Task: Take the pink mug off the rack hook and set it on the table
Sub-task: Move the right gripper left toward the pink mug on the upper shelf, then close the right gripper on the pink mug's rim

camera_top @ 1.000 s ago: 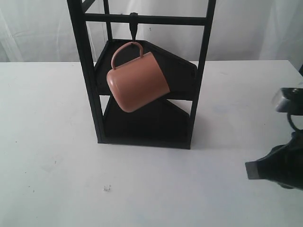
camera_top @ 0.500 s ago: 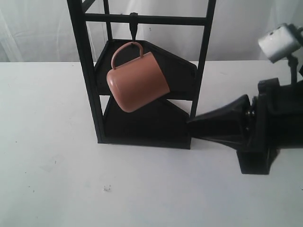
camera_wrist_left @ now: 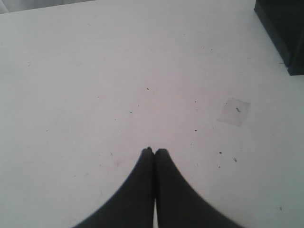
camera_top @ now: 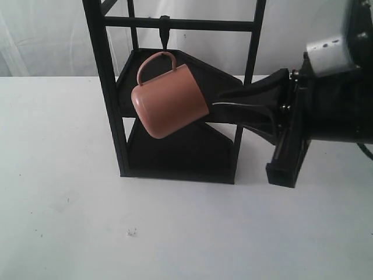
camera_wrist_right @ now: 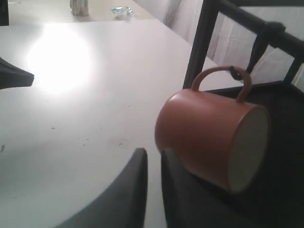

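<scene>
Right wrist view: the pink mug (camera_wrist_right: pixel 204 133) hangs tilted by its handle on the hook (camera_wrist_right: pixel 259 47) of the rack (camera_wrist_right: pixel 199 42). Its long axis slants toward your right gripper (camera_wrist_right: pixel 153 154), which is just beside it, fingers slightly apart. Your left gripper (camera_wrist_left: pixel 154 151) is closed, over the table (camera_wrist_left: pixel 95 71).

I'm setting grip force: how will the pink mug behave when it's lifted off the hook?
The pink mug hangs tilted from the hook by its thin loop handle alone, so it will likely swing if nudged. It looks like rigid ceramic: probably stiff, and chippable against the rack. Its matte, tapered wall may slip slightly.
</scene>
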`<action>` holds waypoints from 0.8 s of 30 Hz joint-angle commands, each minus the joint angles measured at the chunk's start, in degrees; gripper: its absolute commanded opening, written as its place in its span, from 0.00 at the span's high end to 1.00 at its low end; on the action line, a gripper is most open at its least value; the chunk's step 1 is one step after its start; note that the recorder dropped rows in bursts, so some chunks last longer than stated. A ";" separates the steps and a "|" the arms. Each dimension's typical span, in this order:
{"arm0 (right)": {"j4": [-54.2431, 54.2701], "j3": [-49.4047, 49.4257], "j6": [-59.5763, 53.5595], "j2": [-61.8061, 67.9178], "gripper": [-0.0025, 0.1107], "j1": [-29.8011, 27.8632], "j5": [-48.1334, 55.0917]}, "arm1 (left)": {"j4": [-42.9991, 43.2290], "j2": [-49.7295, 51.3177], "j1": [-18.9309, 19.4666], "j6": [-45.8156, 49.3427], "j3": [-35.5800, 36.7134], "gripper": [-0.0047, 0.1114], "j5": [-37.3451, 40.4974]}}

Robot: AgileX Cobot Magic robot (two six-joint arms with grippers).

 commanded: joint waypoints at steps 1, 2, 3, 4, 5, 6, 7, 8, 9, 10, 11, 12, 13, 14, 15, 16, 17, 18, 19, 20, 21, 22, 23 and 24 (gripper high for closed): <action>7.49 -0.30 -9.74 4.69 0.70 0.04 0.44 | -0.07 -0.23 -0.31 -0.50 0.22 0.96 -0.14; 9.03 -0.30 -10.98 6.09 0.66 0.04 1.02 | -0.07 -0.23 -0.31 -0.50 0.22 0.96 -0.14; 10.88 -0.30 -12.35 7.43 0.62 0.04 1.73 | -0.07 -0.23 -0.31 -0.50 0.22 0.96 -0.14; 12.26 -0.30 -13.75 8.67 0.59 0.04 2.42 | -0.07 -0.23 -0.31 -0.50 0.22 0.96 -0.14; 13.93 -0.30 -14.89 9.69 0.56 0.04 2.73 | -0.07 -0.23 -0.31 -0.50 0.22 0.96 -0.14; 14.90 -0.44 -14.89 10.59 0.53 0.04 2.73 | -0.07 -0.23 -0.31 -0.50 0.22 0.96 -0.14; 14.90 -0.73 -14.89 11.25 0.52 0.04 2.73 | -0.07 -0.23 -0.31 -0.50 0.22 0.96 -0.14; 14.90 -1.00 -14.89 12.09 0.50 0.04 2.73 | -0.07 -0.23 -0.31 -0.50 0.22 0.96 -0.14; 14.90 -1.14 -14.89 12.53 0.49 0.04 2.52 | -0.07 -0.23 -0.31 -0.50 0.22 0.96 -0.14; 14.90 -1.24 -14.89 12.79 0.49 0.04 2.38 | -0.07 -0.23 -0.31 -0.50 0.22 0.96 -0.14; 14.90 -1.24 -14.89 13.21 0.48 0.04 1.87 | -0.07 -0.23 -0.31 -0.50 0.22 0.96 -0.14; 14.90 -1.24 -14.89 13.45 0.48 0.04 1.23 | -0.07 -0.23 -0.31 -0.50 0.22 0.96 -0.14; 14.90 -1.24 -14.89 13.58 0.48 0.04 0.50 | -0.07 -0.23 -0.31 -0.50 0.22 0.96 -0.14; 14.90 -1.24 -14.89 14.00 0.48 0.04 0.20 | -0.07 -0.23 -0.31 -0.50 0.22 0.96 -0.14; 14.90 -1.24 -14.89 14.33 0.48 0.04 0.08 | -0.07 -0.23 -0.31 -0.50 0.22 0.96 -0.14; 14.90 -1.24 -14.89 14.55 0.48 0.04 0.23 | -0.07 -0.23 -0.31 -0.50 0.22 0.96 -0.14; 14.90 -1.24 -14.89 14.98 0.48 0.04 0.35 | -0.07 -0.23 -0.31 -0.50 0.22 0.96 -0.14; 14.90 -1.24 -14.89 15.36 0.48 0.04 0.34 | -0.07 -0.23 -0.31 -0.50 0.22 0.96 -0.14; 14.90 -1.24 -14.89 15.63 0.48 0.04 0.60 | -0.07 -0.23 -0.31 -0.50 0.22 0.96 -0.14; 14.90 -1.24 -14.89 16.12 0.48 0.04 0.92 | -0.07 -0.23 -0.31 -0.50 0.22 0.96 -0.14; 14.90 -1.24 -14.89 16.56 0.48 0.04 1.33 | -0.07 -0.23 -0.31 -0.50 0.22 0.96 -0.14; 14.90 -1.24 -14.89 16.95 0.48 0.04 1.86 | -0.07 -0.23 -0.31 -0.50 0.22 0.96 -0.14; 14.90 -1.24 -14.89 17.67 0.49 0.04 3.71 | -0.07 -0.23 -0.31 -0.50 0.22 0.96 -0.14; 14.90 -1.24 -14.89 18.03 0.49 0.04 5.21 | -0.07 -0.23 -0.31 -0.50 0.22 0.96 -0.14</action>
